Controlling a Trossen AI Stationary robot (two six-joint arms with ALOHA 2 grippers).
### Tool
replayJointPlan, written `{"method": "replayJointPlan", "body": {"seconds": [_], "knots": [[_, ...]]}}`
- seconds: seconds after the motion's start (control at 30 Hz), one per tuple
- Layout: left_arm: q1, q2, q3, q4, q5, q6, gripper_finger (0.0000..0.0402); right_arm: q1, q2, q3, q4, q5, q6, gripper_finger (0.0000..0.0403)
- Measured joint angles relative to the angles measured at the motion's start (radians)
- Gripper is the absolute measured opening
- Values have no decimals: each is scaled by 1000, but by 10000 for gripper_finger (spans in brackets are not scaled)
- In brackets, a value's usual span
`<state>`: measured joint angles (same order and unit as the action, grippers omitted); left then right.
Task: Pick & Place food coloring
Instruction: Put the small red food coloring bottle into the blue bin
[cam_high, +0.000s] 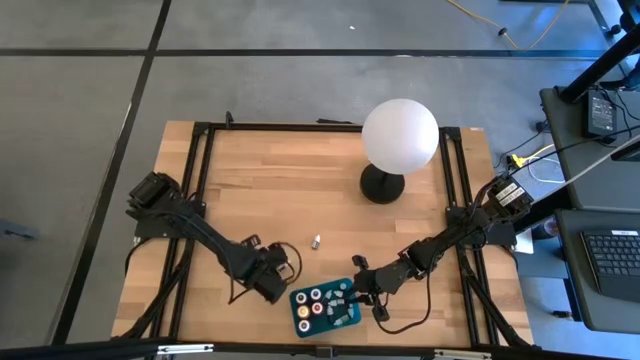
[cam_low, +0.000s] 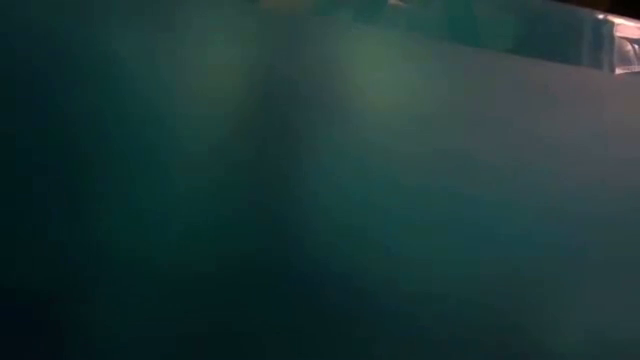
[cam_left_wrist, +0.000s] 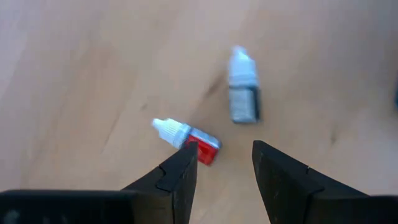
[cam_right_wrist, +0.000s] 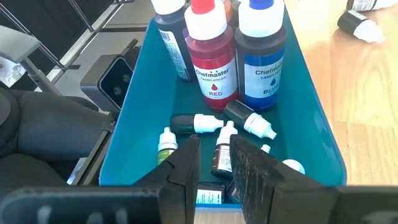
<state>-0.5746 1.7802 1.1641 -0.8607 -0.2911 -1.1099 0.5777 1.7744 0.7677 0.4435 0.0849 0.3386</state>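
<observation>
The teal tray (cam_high: 300, 320) sits at the table's near edge and holds large Chefmaster bottles, red (cam_right_wrist: 213, 59) and blue (cam_right_wrist: 261, 59), with several tiny white-capped bottles lying on its floor. My right gripper (cam_right_wrist: 215, 163) hovers over the tray's right end (cam_high: 360, 285), its fingers a narrow gap apart, and a small brown bottle (cam_right_wrist: 221, 152) shows in that gap. My left gripper (cam_left_wrist: 224, 158) is open, low over the wood left of the tray (cam_high: 283, 266). A tiny red bottle (cam_left_wrist: 189, 138) lies on its side just beyond one finger. A clear bottle (cam_left_wrist: 242, 93) lies farther off (cam_high: 316, 241). My left gripper's one fingertip (cam_left_wrist: 186, 158) stands right at the red bottle's middle; I cannot tell whether they touch. My right gripper's fingers flank the brown bottle from above, with teal showing beside it; whether a finger touches it, I cannot tell.
A white globe lamp (cam_high: 400, 135) on a black base (cam_high: 382, 184) stands at the table's far right. Another small bottle (cam_right_wrist: 360, 26) lies on the wood beyond the tray. The tray's teal wall (cam_low: 300, 200) fills the low view. Bare wood lies between lamp and tray.
</observation>
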Motion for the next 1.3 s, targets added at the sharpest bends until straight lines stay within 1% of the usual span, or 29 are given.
{"method": "replayJointPlan", "body": {"seconds": [0.2,0.27,0.37,0.5,0.63,0.73,0.9,0.93,1.03,1.2,1.3], "knots": [[40,-1,-17,-23,6,-282,145,0,0,0,0,0,0,93],[49,-1,-37,-26,38,-358,143,0,0,0,0,0,1,93],[54,0,-67,-26,47,-432,141,1,0,0,0,1,0,93],[54,1,-83,-16,27,-465,141,1,0,-1,0,1,0,93],[54,2,-84,26,50,-440,141,1,0,-1,0,1,0,93],[54,2,-84,22,59,-436,139,1,0,-1,0,1,-1,93],[54,2,-130,33,73,-426,138,1,0,-1,0,0,0,93],[54,2,-141,42,72,-405,138,1,0,-1,0,1,0,93],[54,-1,-156,58,65,-301,138,1,0,-1,0,1,0,93],[54,-1,-157,58,44,-39,139,2,1,-1,0,0,-2,93],[54,-1,-157,58,42,37,138,2,1,-1,0,1,0,93]]}}
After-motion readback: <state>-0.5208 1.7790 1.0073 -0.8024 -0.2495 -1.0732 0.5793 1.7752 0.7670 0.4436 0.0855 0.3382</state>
